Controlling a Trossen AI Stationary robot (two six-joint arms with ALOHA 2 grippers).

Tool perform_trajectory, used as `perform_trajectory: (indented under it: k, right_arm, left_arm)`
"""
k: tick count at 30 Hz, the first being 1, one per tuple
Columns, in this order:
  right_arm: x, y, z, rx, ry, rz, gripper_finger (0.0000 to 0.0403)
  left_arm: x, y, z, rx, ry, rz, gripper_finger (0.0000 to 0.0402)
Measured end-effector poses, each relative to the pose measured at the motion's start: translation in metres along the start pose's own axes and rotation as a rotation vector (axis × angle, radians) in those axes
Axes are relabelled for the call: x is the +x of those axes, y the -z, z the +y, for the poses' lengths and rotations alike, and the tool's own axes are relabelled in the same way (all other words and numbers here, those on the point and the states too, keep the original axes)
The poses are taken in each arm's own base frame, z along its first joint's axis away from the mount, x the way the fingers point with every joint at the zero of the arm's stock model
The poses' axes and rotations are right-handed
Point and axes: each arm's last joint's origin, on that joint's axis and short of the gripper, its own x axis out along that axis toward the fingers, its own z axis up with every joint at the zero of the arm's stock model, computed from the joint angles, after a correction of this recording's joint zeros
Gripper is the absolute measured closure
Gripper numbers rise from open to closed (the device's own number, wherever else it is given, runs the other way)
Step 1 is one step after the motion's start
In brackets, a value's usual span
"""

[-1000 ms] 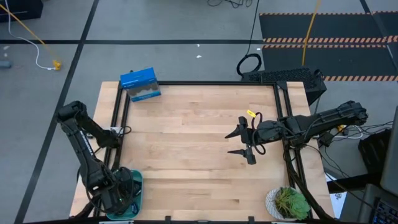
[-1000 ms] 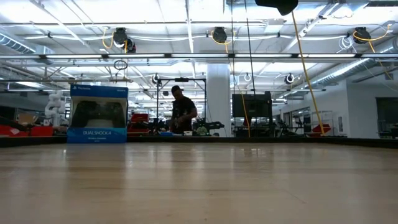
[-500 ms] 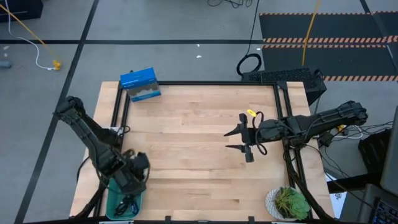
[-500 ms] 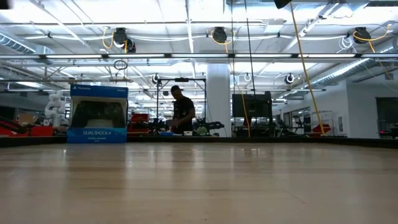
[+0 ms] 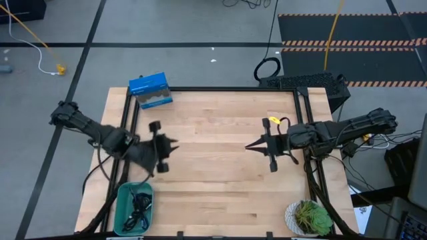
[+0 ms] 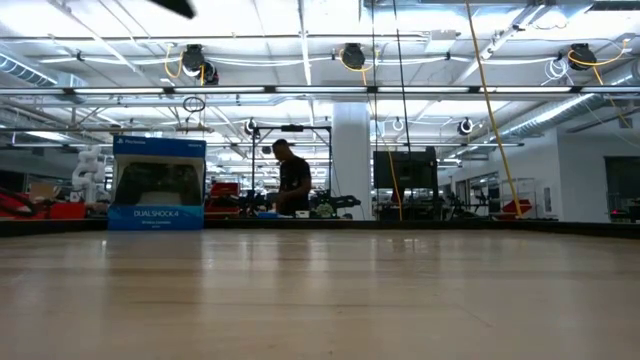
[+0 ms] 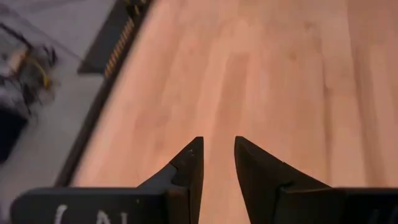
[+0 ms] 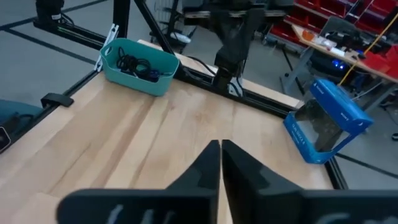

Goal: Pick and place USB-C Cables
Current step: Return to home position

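The USB-C cables lie as a dark tangle in a teal bin at the table's near left corner. They also show in the right wrist view; I make out only black ones. My left gripper hovers over the left part of the table, beyond the bin, open and empty. My right gripper hovers over the right half of the table, pointing toward the left edge, its fingers together and empty.
A blue game-controller box stands at the far left corner. A small green plant sits at the near right corner. Black frame rails run along the table's edges. Bare wood lies between the arms. A person stands far off in the room.
My left gripper has risen out of the teal bin and swung toward the table's far edge and middle, empty; the cables stay in the bin. My right gripper has turned a little on the spot, and its two fingertips have come together.
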Motion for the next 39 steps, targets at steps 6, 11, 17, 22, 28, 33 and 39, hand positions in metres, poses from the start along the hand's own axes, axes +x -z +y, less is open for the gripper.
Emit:
perform_trajectory:
  k: [6,11,17,22,28,33,39]
  right_arm:
    - [-0.002,0.002,0.0,-0.014,-0.005,0.018,0.0395]
    - [-0.002,0.006,0.001,-0.023,-0.018,0.056,0.0402]
    - [-0.001,0.025,0.003,-0.043,0.005,0.011,0.0402]
    - [-0.01,0.04,-0.004,-0.03,0.043,-0.025,0.0402]
    - [-0.024,0.057,-0.008,-0.003,0.006,-0.074,0.0403]
    - [-0.031,0.073,-0.008,0.001,0.025,-0.085,0.0403]
    - [-0.034,0.093,-0.005,-0.046,0.059,-0.133,0.0403]
  left_arm:
    - [0.018,-0.025,0.019,0.068,0.025,-0.137,0.0309]
    - [0.047,-0.019,0.024,0.052,0.036,-0.231,0.0309]
    - [0.07,-0.002,0.03,0.057,0.106,-0.311,0.0309]
    - [0.076,0.008,0.033,0.038,0.124,-0.368,0.0309]
    - [0.084,0.02,0.037,0.043,0.116,-0.445,0.0309]
    - [0.087,0.034,0.041,0.047,0.131,-0.495,0.0309]
    - [0.085,0.05,0.047,0.012,0.142,-0.526,0.0318]
